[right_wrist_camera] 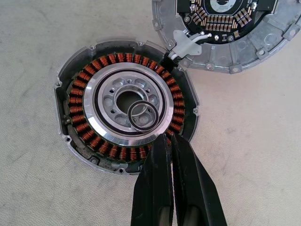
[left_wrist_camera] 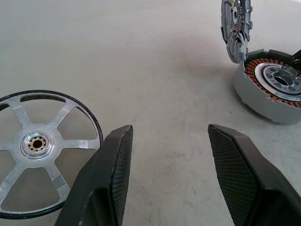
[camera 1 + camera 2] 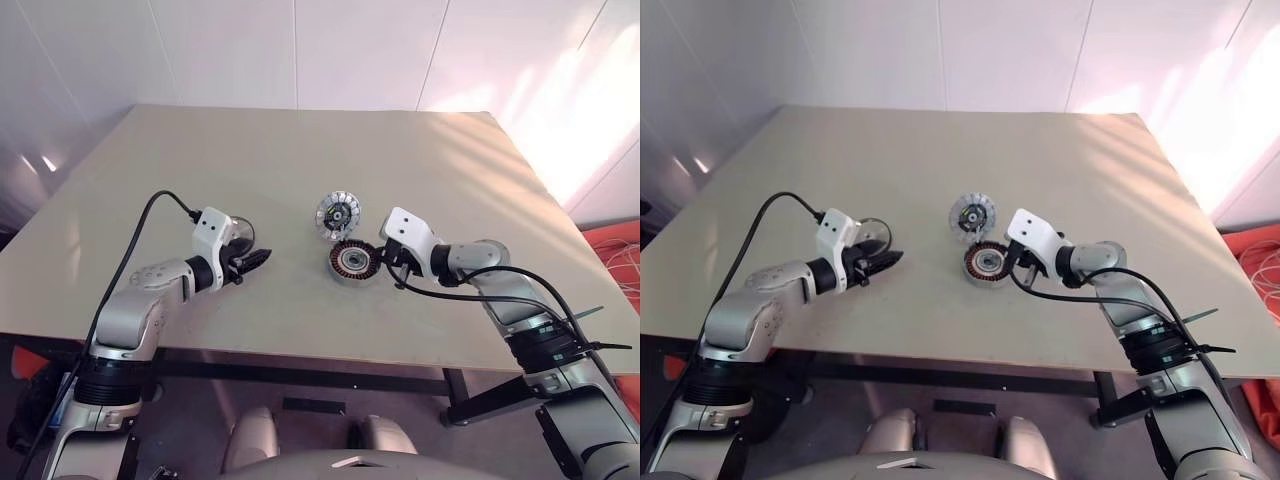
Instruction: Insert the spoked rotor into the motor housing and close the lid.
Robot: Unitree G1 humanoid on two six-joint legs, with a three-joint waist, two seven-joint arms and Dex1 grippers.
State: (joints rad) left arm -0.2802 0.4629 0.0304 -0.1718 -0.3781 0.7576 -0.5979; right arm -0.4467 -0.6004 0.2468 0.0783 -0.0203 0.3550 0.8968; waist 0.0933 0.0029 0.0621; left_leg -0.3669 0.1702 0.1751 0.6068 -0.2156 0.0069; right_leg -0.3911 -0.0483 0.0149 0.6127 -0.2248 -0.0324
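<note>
Housing point(image 1: 124, 110) flat on table point(image 3: 300, 170), small loose ring point(image 1: 143, 115) resting on its hub; lid point(image 3: 337, 213) propped at its 12 o'clock edge; rotor upright beside left gripper point(image 2: 169, 155), jaws apart, empty. Right gripper point(image 1: 170, 141) pinched shut, empty, at housing's 3 o'clock rim. Risks: ring jamming under rotor; shut tips nudging housing, toppling lid.

The lid point(image 2: 40, 153) and the upright spoked rotor point(image 1: 230, 33) run past picture edges.
</note>
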